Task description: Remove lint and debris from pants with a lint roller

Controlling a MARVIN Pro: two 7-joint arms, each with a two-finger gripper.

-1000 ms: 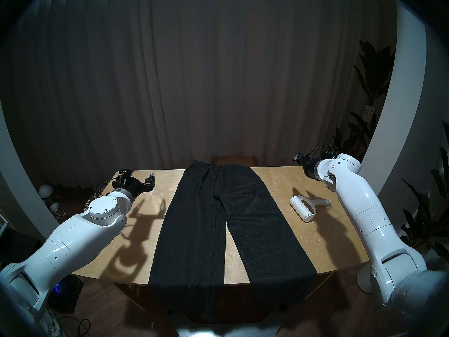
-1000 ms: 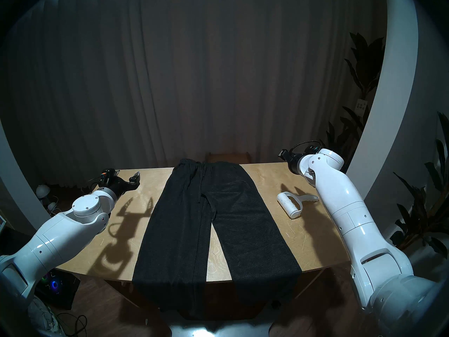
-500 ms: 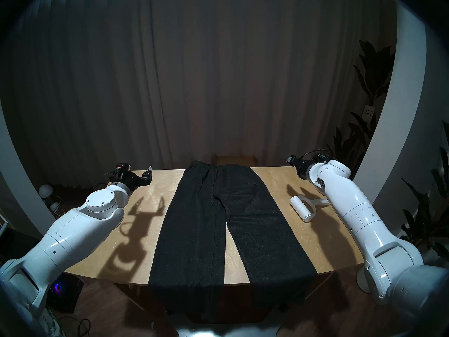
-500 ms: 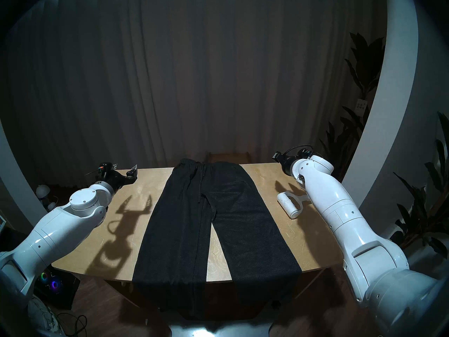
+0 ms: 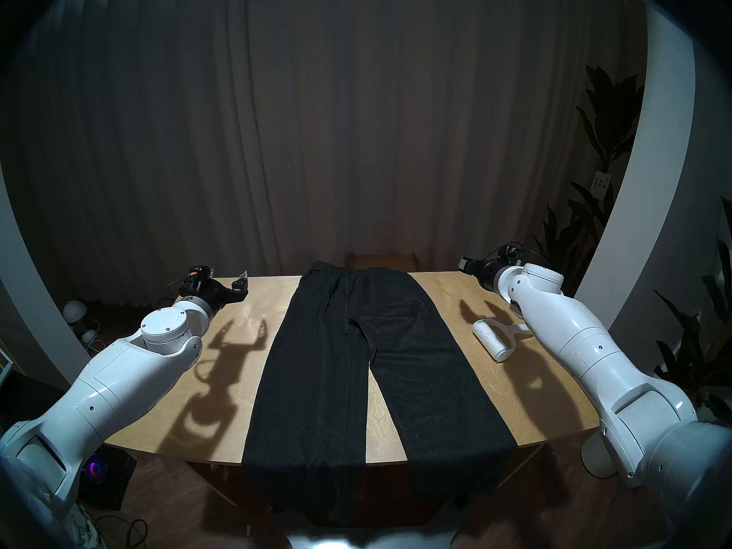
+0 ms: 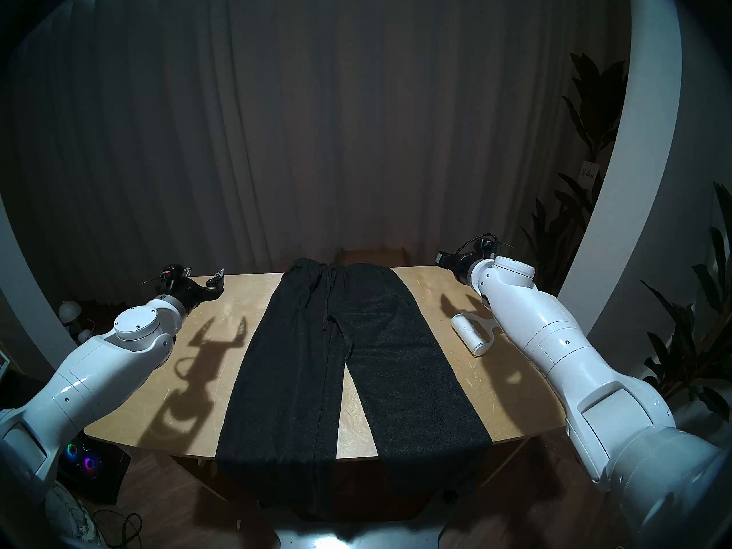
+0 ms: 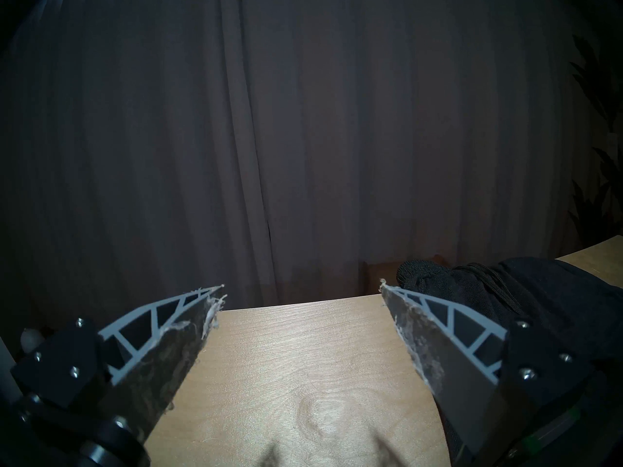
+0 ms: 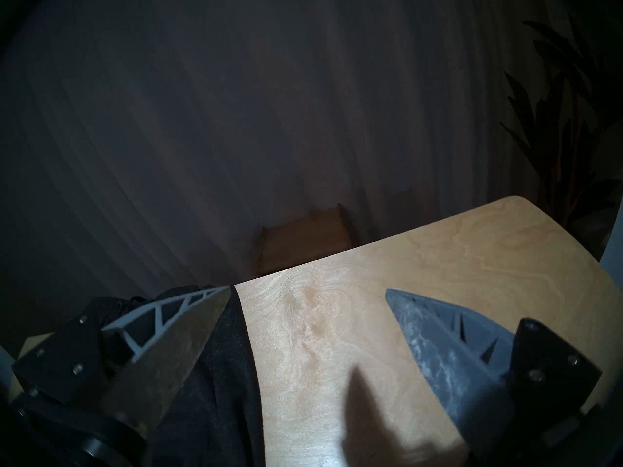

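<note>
Dark charcoal drawstring trousers [image 5: 356, 362] flat along middle of wooden bench [image 5: 475, 298], waistband at far edge, leg ends draped over near edge. White lint roller [image 5: 495, 338] lying on bench, right of trousers, apart from cloth; handle end hidden behind right arm. Left hand [image 7: 301, 292] over far-left bench corner, fingers wide apart, empty. Right hand [image 8: 308, 289] over far-right bench area beyond roller, fingers spread, empty. White flecks on fabric too small to make out.
</note>
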